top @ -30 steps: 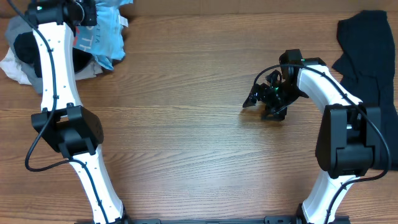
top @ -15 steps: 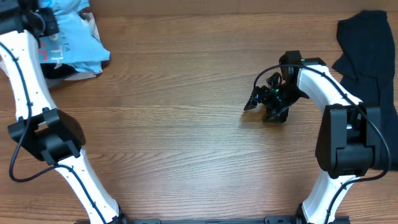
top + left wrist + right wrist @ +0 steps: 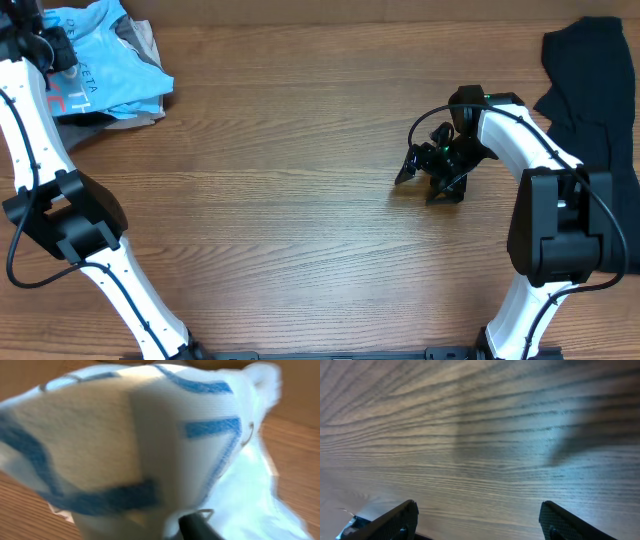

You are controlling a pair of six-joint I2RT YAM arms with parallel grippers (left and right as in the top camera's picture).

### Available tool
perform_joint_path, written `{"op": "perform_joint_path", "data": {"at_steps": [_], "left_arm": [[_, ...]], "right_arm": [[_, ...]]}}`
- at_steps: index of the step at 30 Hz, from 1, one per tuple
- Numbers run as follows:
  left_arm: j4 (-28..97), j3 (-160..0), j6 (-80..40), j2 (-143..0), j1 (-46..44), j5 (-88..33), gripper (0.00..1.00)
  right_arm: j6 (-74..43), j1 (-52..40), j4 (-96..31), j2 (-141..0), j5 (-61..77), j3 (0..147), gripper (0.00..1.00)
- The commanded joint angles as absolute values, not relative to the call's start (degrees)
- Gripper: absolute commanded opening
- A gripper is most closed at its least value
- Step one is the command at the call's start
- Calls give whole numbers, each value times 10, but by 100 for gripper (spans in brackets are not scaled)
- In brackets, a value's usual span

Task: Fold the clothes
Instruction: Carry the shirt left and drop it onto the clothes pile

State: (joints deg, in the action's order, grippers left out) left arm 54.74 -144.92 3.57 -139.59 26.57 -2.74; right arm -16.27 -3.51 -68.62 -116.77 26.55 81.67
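Note:
The sky-blue T-shirt (image 3: pixel 105 75) with white and red lettering lies bunched at the table's far left corner. In the left wrist view its fabric (image 3: pixel 150 435) fills the frame, white with blue print. My left gripper (image 3: pixel 42 42) is at the shirt's left edge and nearly shut on it; its dark fingers show above the cloth. The black garment (image 3: pixel 590 90) lies at the far right edge. My right gripper (image 3: pixel 425 175) hangs open and empty over bare wood (image 3: pixel 477 515), left of the black garment and apart from it.
A grey-white piece of cloth (image 3: pixel 135 40) sticks out from under the blue T-shirt. The wooden table (image 3: pixel 300 200) stretches between the two arms. The right arm's white links (image 3: pixel 520 130) run down the right side.
My left arm swung left toward the table's corner and the blue T-shirt went with it, leaving the other dark and grey cloth partly in sight. The right gripper barely moved.

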Motion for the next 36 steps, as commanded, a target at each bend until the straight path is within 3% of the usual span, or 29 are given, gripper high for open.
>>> {"op": "perform_joint_path", "data": {"at_steps": [1,2,4,6,10,13,15,16,18,20,21,36], "left_arm": [[540,-1463,43,-1413,284,8,55],[539,-1463,43,-1416,288,8,62],[539,-1463,42,-1416,294,8,63],[539,-1463,33,-1416,300,4,77],[537,-1463,21,-1407,301,-16,84],[535,-1463,21,-1390,301,-15,95],[530,-1464,16,-1378,300,-19,94],[529,-1464,16,-1372,300,-28,87],[522,-1464,17,-1362,299,-61,61],[508,-1464,11,-1359,296,-75,15],[502,-1464,7,-1360,295,-70,4],[432,-1464,0,-1435,290,-23,4]], "right_arm": [[-163,-39,-697,-1147,243,829,82],[-163,-39,-700,-1147,238,829,82],[-163,-39,-705,-1147,234,830,82],[-163,-39,-708,-1147,229,829,82],[-163,-39,-708,-1147,227,830,82],[-162,-39,-709,-1147,215,829,82],[-162,-39,-710,-1147,209,829,82],[-163,-39,-710,-1147,206,830,82],[-163,-39,-708,-1147,204,829,82],[-162,-39,-706,-1147,204,830,82],[-162,-39,-706,-1147,204,829,82],[-163,-39,-718,-1147,204,829,81]]}}
